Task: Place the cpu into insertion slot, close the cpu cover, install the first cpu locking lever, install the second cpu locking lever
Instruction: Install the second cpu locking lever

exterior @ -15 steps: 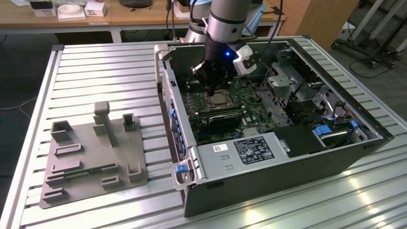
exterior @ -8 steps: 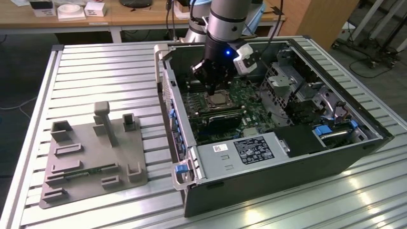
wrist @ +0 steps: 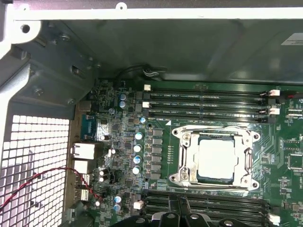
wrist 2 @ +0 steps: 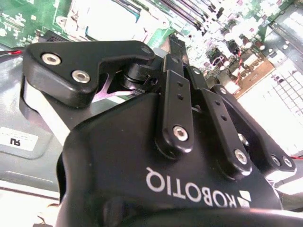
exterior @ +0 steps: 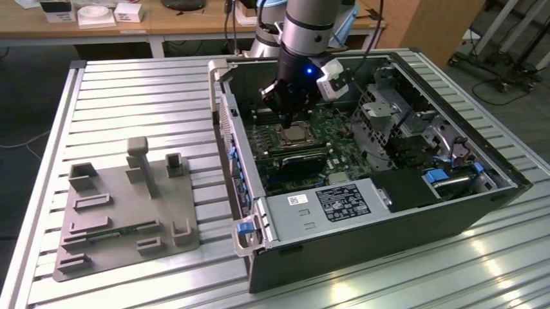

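The cpu (wrist: 217,158) lies flat in the insertion slot (wrist: 215,179), its silver-grey top showing. The cpu cover (wrist: 189,142), a silver frame, lies down around it on the green board. In the exterior view my gripper (exterior: 288,121) hangs inside the open computer case, just above the cpu (exterior: 297,133) and a little towards that view's left. Its black fingertips (wrist: 176,213) appear together at the edge of the first wrist view, short of the socket, with nothing between them. The second wrist view shows the gripper (wrist 2: 171,46) body from behind.
Long black memory slots (wrist: 208,99) run on both sides of the socket. The case wall (exterior: 225,116) and a perforated panel (wrist: 33,161) with a red wire (wrist: 42,182) stand close by. A grey labelled box (exterior: 331,203) sits in the case, and a grey fixture plate (exterior: 129,206) lies on the table.
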Controlling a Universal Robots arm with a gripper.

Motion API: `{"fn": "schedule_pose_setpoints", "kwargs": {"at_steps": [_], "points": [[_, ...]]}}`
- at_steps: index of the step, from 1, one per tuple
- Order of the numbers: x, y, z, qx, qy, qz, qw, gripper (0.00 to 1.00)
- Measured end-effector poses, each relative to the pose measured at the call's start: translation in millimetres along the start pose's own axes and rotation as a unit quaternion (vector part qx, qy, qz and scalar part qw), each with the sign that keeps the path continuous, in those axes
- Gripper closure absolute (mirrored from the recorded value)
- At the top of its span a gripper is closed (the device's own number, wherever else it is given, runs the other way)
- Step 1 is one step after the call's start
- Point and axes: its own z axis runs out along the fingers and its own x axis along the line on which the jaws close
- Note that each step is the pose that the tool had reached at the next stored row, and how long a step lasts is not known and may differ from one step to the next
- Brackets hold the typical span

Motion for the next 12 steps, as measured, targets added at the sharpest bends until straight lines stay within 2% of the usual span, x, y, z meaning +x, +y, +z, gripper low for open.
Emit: {"fn": "schedule_pose_setpoints", "kwargs": {"at_steps": [6,12], "points": [[-6.6,-0.4,0.0,-0.0001,0.0,0.0,1.0,0.89],[-7.0,-0.4,0.0,-0.0001,-0.0001,0.0,1.0,0.89]]}}
